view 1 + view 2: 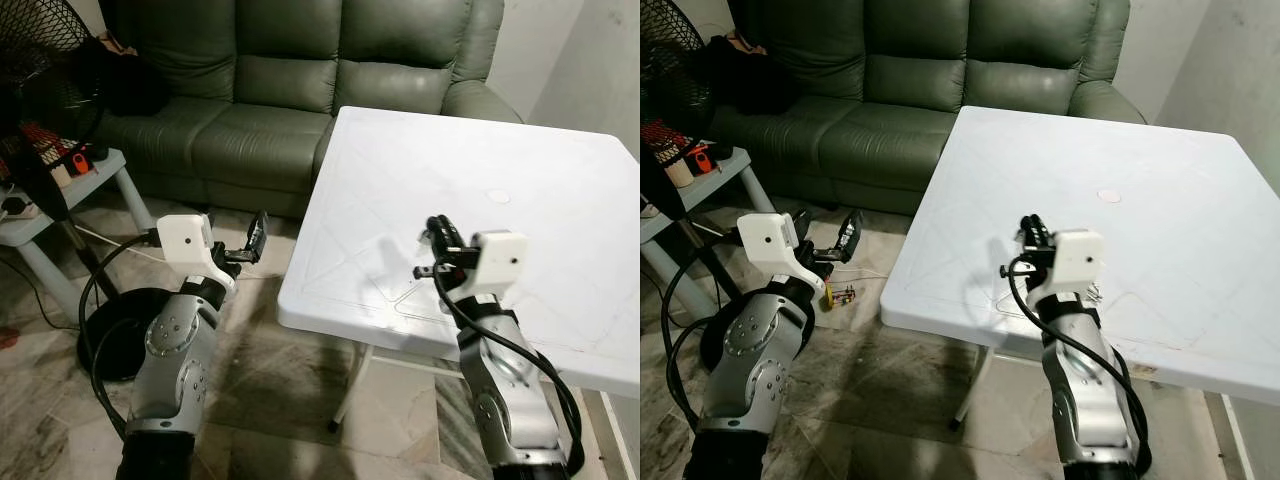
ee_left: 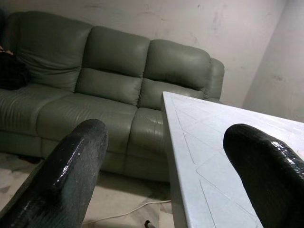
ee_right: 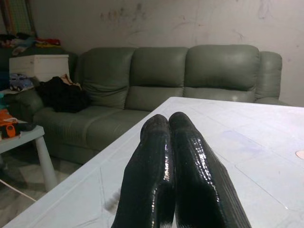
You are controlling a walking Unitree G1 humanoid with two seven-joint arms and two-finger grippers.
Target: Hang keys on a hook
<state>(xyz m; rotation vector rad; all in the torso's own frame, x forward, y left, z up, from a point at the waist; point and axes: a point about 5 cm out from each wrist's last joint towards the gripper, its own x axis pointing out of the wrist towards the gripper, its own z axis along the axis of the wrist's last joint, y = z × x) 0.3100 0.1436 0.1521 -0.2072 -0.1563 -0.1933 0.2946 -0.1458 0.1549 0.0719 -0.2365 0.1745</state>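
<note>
My right gripper (image 1: 437, 226) is shut with nothing in it, its fingers (image 3: 168, 142) pressed together well above the white table (image 1: 520, 150) near its front left corner. A small metal glint (image 1: 1095, 292) lies on the table beside the right wrist; it is too small to identify. My left gripper (image 1: 258, 236) is open and empty, held over the floor left of the table's edge, and in its wrist view the fingers (image 2: 71, 166) are spread wide. A tiny dark object (image 1: 845, 293) lies on the floor beneath it.
A green sofa (image 1: 280, 90) stands behind the table. At the left are a black fan (image 1: 40, 70) with its round base (image 1: 120, 330) and cable, and a low side table (image 1: 95, 175) with small items. The floor is tiled.
</note>
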